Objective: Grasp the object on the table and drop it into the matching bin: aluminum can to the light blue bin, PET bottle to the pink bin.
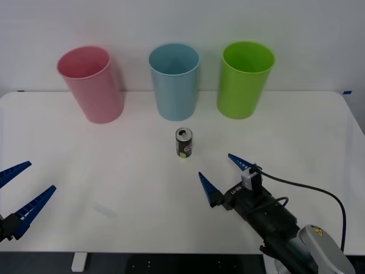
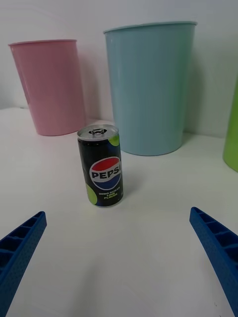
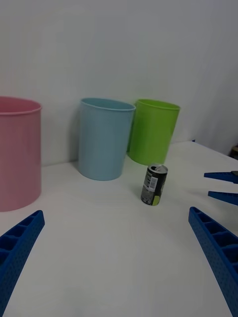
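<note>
**Right hand is closest to the can**

The right gripper [image 1: 221, 176] is wide open and holds nothing. The aluminum can [image 1: 183, 142] stands upright just beyond it, slightly left, near the light blue bin [image 1: 174, 83]. The left gripper [image 1: 23, 197] waits open, far left.

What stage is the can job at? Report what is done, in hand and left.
Done: nothing is binned; the aluminum can stands upright on the table, in front of the light blue bin.
In hand: the right tool is open and aimed at the can, short of it. The left tool waits open at the table's near left edge.
Left: close in, grasp, lift and drop it into the light blue bin.
</note>
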Controlling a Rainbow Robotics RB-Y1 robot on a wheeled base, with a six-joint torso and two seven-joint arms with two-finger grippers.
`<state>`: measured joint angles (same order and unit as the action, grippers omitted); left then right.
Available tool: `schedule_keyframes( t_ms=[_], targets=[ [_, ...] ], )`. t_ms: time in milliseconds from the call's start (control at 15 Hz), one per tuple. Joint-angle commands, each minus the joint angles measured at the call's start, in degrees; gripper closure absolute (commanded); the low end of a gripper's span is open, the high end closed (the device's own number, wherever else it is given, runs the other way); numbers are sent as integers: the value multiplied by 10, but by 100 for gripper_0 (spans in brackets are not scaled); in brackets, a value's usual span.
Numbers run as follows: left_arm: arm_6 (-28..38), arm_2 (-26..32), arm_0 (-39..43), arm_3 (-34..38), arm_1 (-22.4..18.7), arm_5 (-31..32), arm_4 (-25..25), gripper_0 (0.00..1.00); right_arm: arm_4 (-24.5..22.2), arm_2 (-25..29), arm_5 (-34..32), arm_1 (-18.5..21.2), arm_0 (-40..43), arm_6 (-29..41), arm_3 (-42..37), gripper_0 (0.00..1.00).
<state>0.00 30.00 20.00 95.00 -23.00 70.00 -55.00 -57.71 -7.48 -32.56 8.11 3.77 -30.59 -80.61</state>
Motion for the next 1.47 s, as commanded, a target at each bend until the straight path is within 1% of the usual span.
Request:
schedule_keyframes(
  t_ms=[67, 200, 333, 533, 667, 867, 1067, 1333, 1467],
  targets=[
    [0, 0, 0, 0, 0, 0, 0, 0, -14, 5, 9, -19, -32, -4, 34, 0],
    [0, 0, 0, 0, 0, 0, 0, 0, -22, 0, 27, -29, -42, -8, 42, 0],
    [0, 0, 0, 0, 0, 0, 0, 0, -23, -1, 29, -42, -61, -12, 64, 0],
    [0, 0, 0, 0, 0, 0, 0, 0, -48, 16, 29, -72, -92, -17, 102, 0],
    [0, 0, 0, 0, 0, 0, 0, 0, -55, 18, 46, -82, -104, -20, 113, 0],
    [0, 0, 0, 0, 0, 0, 0, 0, -62, 13, 64, -91, -123, -24, 131, 0],
    [0, 0, 0, 0, 0, 0, 0, 0, -64, 15, 68, -91, -157, -25, 170, 0],
    [0, 0, 0, 0, 0, 0, 0, 0, -70, 9, 109, -91, -177, -27, 175, 0],
    [0, 0, 0, 0, 0, 0, 0, 0, -70, 11, 114, -91, -200, -26, 205, 0]
  ],
)
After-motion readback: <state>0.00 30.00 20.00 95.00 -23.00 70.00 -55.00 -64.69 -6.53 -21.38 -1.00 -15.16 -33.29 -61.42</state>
